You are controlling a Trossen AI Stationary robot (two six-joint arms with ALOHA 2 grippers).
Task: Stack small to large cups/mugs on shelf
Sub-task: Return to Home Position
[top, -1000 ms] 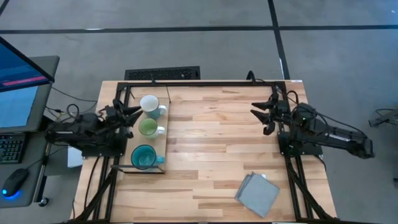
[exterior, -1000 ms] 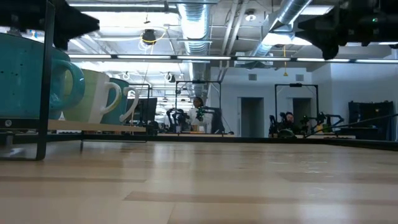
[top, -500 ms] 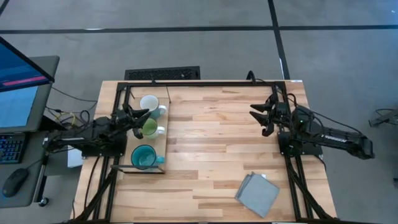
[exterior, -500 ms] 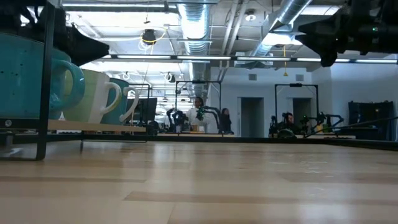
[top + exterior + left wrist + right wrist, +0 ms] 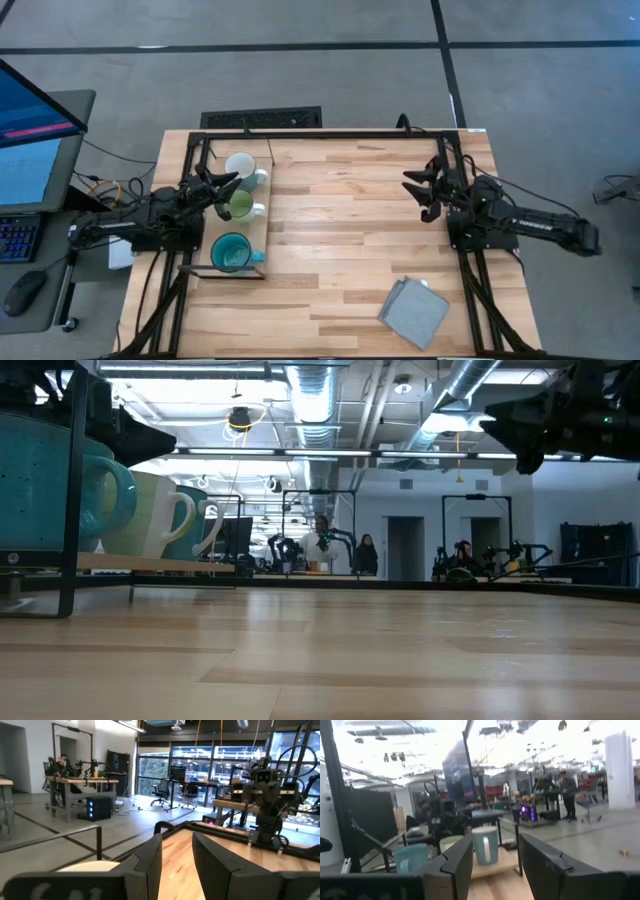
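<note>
White mug [image 5: 240, 166], light-green mug [image 5: 238, 205] and teal mug [image 5: 231, 252] stand top to bottom on the shelf [image 5: 266, 232] at left-centre of the high view, with the left gripper [image 5: 226, 192] spread beside the green one and the right gripper [image 5: 418, 195] spread at centre right. The low view lines all three along its left edge. Each wrist view shows its fingers apart.

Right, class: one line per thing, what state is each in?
white mug: upright on the shelf.
light-green mug: upright on the shelf.
teal mug: upright on the shelf.
shelf: carries all three mugs.
grey cloth: folded, on the table.
left tool: open, empty.
right tool: open, empty.
</note>
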